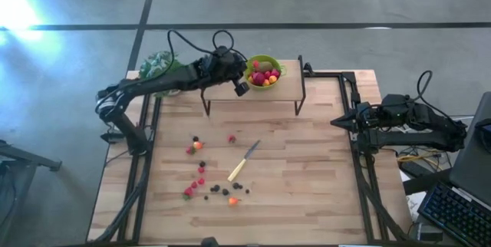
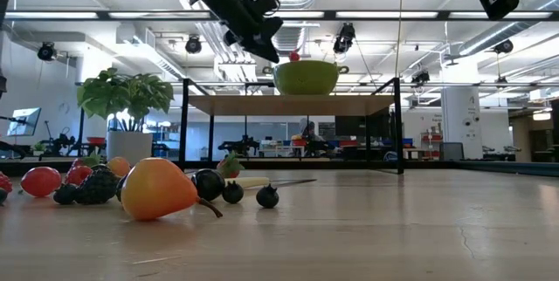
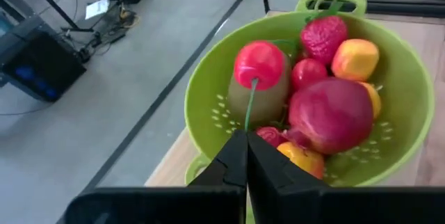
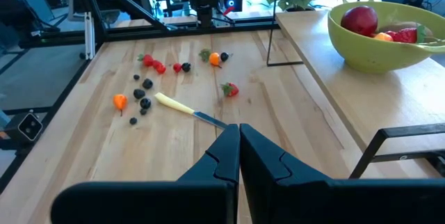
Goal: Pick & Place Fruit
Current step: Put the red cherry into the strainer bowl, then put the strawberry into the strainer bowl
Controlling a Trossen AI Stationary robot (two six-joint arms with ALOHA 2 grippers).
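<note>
**Red cherry held by its stem above the green bowl**

Red and round, the cherry point(image 3: 259, 62) hangs from its thin green stem, and my left gripper point(image 3: 245, 156) is fully closed on that stem, just over the green colander bowl point(image 1: 263, 60) on the raised shelf point(image 1: 253, 93) at the far side of the table point(image 1: 307, 170). Inside the bowl I already see a kiwi-like ball point(image 3: 259, 99), a strawberry point(image 3: 323, 37), a big red apple-like fruit point(image 3: 331, 113) and some orange-yellow pieces.

Many small fruit pieces point(image 1: 205, 179) lie scattered on the near-left part of the table, beside the pale-handled knife point(image 1: 243, 161). My right gripper point(image 1: 337, 123) waits at the right edge, closed and holding nothing.

I judge the risks like this: the stem is very thin, so it can slip between the fingers early. When I release, the cherry may bounce off the piled fruit and roll over the rim to the floor. If I go lower, the fingers may push the bowl along the shelf.
</note>
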